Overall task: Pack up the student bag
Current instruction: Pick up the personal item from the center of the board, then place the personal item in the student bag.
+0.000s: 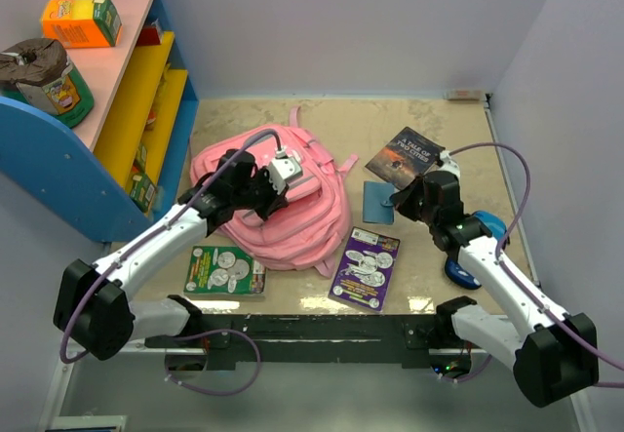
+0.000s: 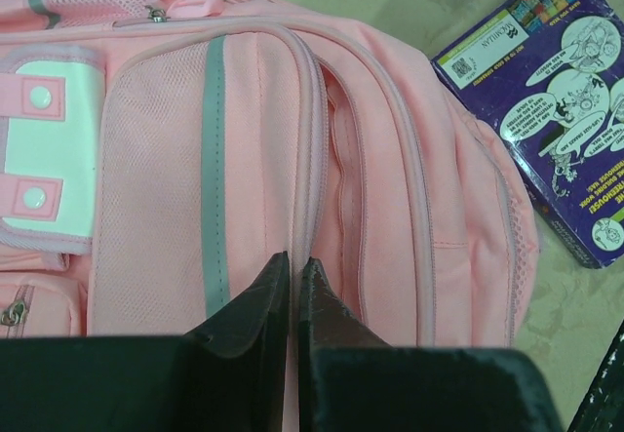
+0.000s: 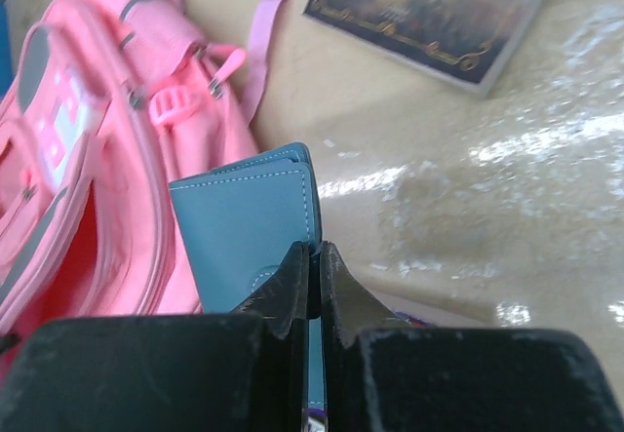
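Fingers [image 3: 291, 291] of right gripper [image 3: 312, 250] clamped on one blue pouch [image 3: 249, 227], right of student bag [image 1: 302, 232]. Left gripper [image 2: 295, 260] fingers together at bag's zip seam. One bag: pink, flat on table [image 1: 244, 120], grey stripe, white patch. Three books [image 1: 366, 266] beside it.

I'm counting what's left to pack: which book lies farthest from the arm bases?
The dark Tale of Two Cities book; the green book and purple book lie nearer.

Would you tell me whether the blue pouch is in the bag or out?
Out: the pouch sits beside the bag, its edge pinched by the shut right gripper.
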You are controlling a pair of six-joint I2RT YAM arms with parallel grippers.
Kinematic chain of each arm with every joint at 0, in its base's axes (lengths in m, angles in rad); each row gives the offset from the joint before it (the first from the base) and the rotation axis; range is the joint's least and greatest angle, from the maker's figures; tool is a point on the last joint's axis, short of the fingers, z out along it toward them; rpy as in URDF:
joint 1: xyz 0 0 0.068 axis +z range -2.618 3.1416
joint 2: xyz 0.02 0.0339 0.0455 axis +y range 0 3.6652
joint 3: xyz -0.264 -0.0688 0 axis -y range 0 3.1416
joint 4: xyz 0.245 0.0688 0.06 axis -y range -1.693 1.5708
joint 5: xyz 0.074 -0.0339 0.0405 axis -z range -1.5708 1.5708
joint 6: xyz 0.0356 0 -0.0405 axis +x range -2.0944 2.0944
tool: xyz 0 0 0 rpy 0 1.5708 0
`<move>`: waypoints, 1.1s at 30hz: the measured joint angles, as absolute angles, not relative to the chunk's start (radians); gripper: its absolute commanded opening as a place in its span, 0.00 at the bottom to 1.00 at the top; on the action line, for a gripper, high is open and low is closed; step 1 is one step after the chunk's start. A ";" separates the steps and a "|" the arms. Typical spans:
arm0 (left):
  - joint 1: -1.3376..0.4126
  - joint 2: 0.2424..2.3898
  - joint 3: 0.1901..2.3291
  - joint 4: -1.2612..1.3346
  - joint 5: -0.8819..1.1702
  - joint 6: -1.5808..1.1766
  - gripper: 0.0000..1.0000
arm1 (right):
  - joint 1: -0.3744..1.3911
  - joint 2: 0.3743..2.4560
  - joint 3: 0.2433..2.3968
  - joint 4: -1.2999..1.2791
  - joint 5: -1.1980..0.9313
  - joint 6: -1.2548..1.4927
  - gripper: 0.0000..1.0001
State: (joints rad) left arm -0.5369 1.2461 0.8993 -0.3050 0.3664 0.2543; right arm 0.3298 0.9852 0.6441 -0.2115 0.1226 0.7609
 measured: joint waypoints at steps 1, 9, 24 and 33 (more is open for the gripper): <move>-0.532 1.247 0.899 -0.300 0.366 0.249 0.00 | 0.330 0.985 0.646 -0.212 0.089 0.757 0.00; -0.525 1.272 0.899 -0.279 0.379 0.223 0.00 | 0.384 0.990 0.676 -0.199 -0.075 0.751 0.00; -0.524 1.295 0.911 -0.263 0.388 0.218 0.00 | 0.566 1.311 0.822 -0.149 -0.108 0.759 0.00; -0.518 1.302 0.911 -0.266 0.427 0.220 0.00 | 0.603 1.417 0.922 -0.167 -0.092 0.768 0.00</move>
State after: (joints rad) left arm -0.5179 1.3018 0.9112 -0.2657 0.4267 0.2195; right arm 0.6025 1.4174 0.9218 -0.1669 -0.0917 0.7685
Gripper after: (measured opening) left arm 0.088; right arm 0.026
